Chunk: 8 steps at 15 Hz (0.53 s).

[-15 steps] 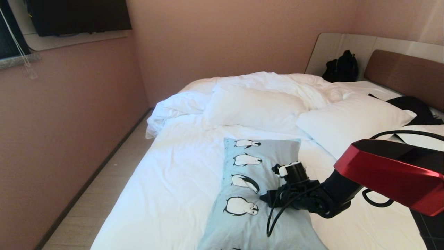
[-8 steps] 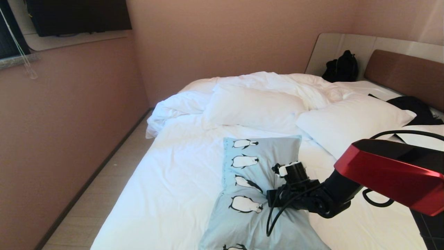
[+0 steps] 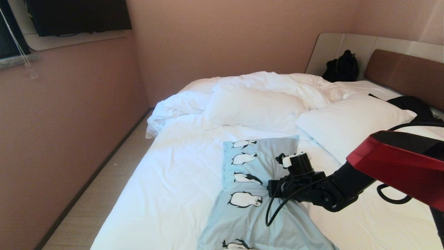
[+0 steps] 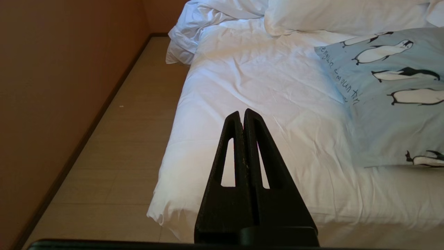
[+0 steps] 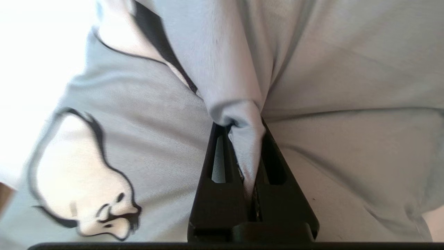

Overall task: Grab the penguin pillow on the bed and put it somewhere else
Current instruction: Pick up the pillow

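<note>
Gripping a pinched fold of the pale blue rectangular penguin pillow [image 5: 242, 114], the right gripper [image 5: 247, 146] is closed on the fabric near the front of the white-sheeted bed [image 3: 166, 187]; the grasp looks made, and lifting appears next. Beside the bed edge, the left gripper [image 4: 242, 119] hangs closed and empty. Farther off, plain white pillows [image 3: 253, 107] and crumpled duvet [image 3: 277, 81] limit where it can go.

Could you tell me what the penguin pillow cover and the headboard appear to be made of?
The penguin pillow looks covered in thin, matte woven fabric, probably cotton or a blend: fine weave shows in the right wrist view, and it bunches into a soft fold where the right gripper pinches it. The headboard looks like smooth brown wood or wood-look laminate framed in pale grey; which one is unclear.
</note>
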Tool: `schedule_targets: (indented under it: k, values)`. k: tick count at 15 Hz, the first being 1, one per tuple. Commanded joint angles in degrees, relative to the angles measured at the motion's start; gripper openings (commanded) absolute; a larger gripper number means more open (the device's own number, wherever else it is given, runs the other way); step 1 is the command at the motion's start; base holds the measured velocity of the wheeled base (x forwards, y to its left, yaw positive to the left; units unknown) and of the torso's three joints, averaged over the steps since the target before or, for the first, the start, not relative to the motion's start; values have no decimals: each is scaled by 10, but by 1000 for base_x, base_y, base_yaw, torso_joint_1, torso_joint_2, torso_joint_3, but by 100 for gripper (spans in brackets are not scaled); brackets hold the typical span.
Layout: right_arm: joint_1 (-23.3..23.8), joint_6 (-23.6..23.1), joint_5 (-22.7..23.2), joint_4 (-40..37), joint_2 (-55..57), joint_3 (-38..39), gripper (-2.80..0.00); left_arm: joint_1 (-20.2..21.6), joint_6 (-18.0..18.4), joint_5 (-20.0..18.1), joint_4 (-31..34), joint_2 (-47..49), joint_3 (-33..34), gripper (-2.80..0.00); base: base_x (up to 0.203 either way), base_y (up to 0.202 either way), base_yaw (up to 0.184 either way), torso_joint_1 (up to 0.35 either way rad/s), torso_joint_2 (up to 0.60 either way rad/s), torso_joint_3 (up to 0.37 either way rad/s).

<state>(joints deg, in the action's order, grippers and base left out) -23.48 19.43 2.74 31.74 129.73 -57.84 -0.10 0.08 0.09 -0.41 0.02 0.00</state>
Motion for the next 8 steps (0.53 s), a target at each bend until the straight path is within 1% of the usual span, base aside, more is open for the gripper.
schedule_targets:
  k: [1, 3, 6, 8]
  values:
    - [-1, 27, 0, 3, -52, 2, -280, 0, 0, 0, 0, 0, 0, -280, 0, 0, 0, 0, 0, 0]
    - [-1, 40, 0, 2, -80, 3, -280, 0, 0, 0, 0, 0, 0, -280, 0, 0, 0, 0, 0, 0]
    - [-2, 46, -1, -2, -117, 4, -280, 0, 0, 0, 0, 0, 0, -280, 0, 0, 0, 0, 0, 0]
    - [-1, 48, -4, -19, -147, 3, -280, 0, 0, 0, 0, 0, 0, -280, 0, 0, 0, 0, 0, 0]
